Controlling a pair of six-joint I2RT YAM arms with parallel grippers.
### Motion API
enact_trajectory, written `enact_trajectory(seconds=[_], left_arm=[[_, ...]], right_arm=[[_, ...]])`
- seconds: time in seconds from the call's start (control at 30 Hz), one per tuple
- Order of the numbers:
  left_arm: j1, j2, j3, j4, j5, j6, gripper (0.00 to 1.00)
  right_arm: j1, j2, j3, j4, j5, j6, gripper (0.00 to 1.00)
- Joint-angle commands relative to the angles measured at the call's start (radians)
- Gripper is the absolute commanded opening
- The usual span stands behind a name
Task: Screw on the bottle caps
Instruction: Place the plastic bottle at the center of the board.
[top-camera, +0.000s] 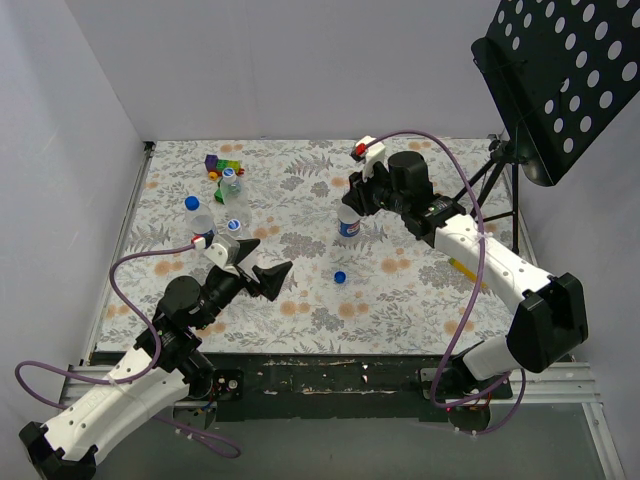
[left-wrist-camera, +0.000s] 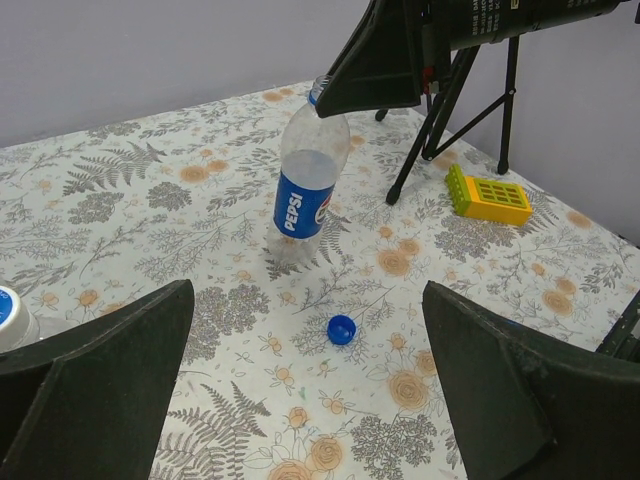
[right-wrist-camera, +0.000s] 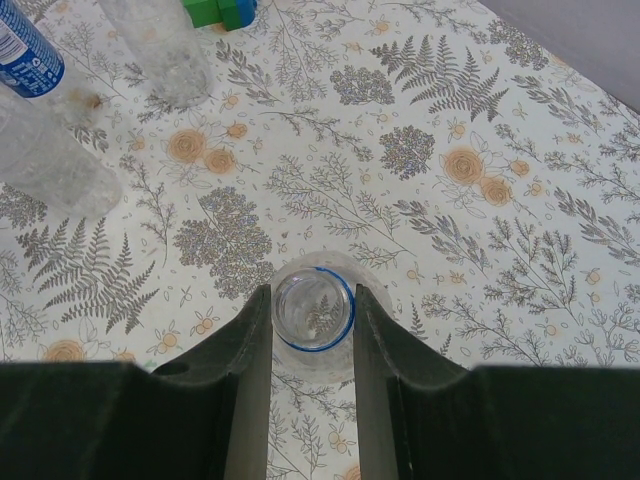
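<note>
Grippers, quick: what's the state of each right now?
Left gripper: open, holding nothing.
Right gripper: closed on the neck of the uncapped bottle.

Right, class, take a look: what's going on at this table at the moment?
The right gripper is clamped around the neck of an upright Pepsi bottle, whose mouth is open with no cap on. The left gripper hangs open above the table, holding nothing. A loose blue cap lies on the cloth just ahead of it, not yet picked up.
</note>
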Motion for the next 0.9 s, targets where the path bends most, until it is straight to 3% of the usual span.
enact_trajectory(seconds=[0.0, 0.27, 0.87], left_arm=[[0.006, 0.000, 0.033, -0.001, 0.008, 0.004, 0.98], [0.006, 0.003, 0.035, -0.004, 0.008, 0.006, 0.98], [0.007, 0.011, 0.038, -0.008, 0.015, 0.001, 0.98]], right_arm=[[-0.001, -0.006, -0.003, -0.029, 0.015, 0.004, 0.36], [-0.003, -0.034, -0.023, -0.007, 0.029, 0.010, 0.49], [-0.003, -0.061, -0.023, 0.011, 0.051, 0.013, 0.65]])
